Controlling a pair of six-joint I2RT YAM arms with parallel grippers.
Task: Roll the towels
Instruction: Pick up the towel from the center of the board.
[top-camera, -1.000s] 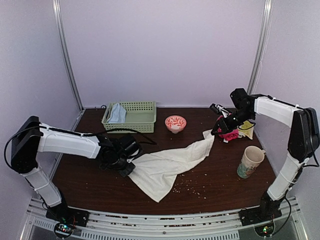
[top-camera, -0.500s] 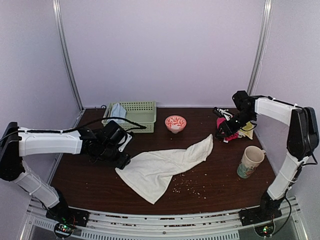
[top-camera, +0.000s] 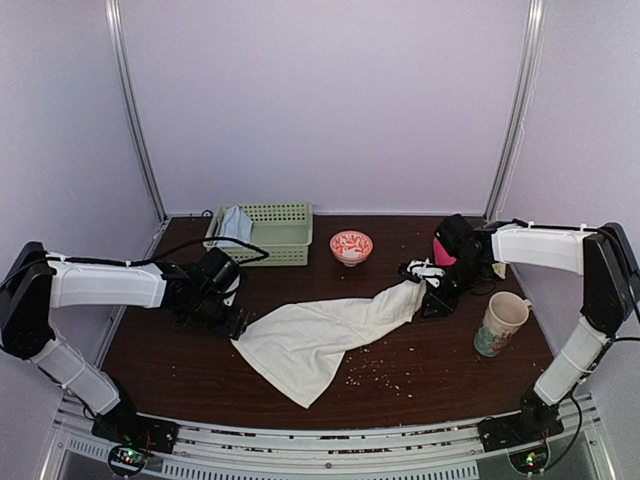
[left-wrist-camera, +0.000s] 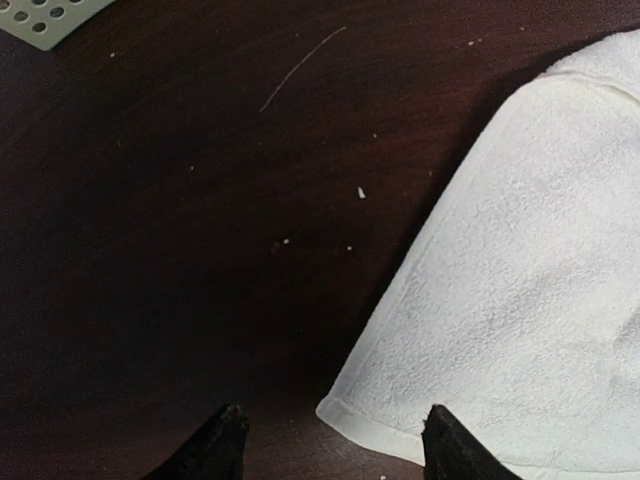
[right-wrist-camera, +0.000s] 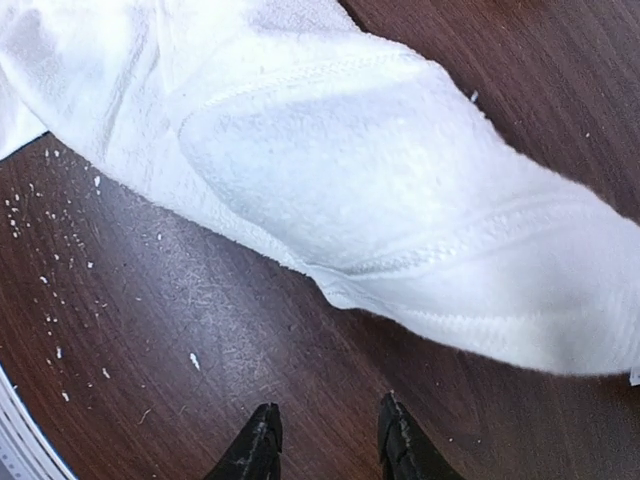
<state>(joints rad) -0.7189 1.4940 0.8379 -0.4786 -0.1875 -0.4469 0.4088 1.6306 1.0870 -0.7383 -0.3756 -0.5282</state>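
Appearing only overhead: pale blue towel (top-camera: 235, 226), tucked in green basket (top-camera: 270, 255).

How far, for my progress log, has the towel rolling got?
Done: nothing is rolled yet. In hand: the off-white towel lies loosely spread on the table. The left gripper, open, hovers at its near-left corner and the right gripper, open, at its far end; neither holds it. Left: rolling it, then the pale blue towel, bunched in the green basket.

Even diffuse light, faint shadows, off-white towel (right-wrist-camera: 400, 180) nearly blown out, wrist views slightly soft
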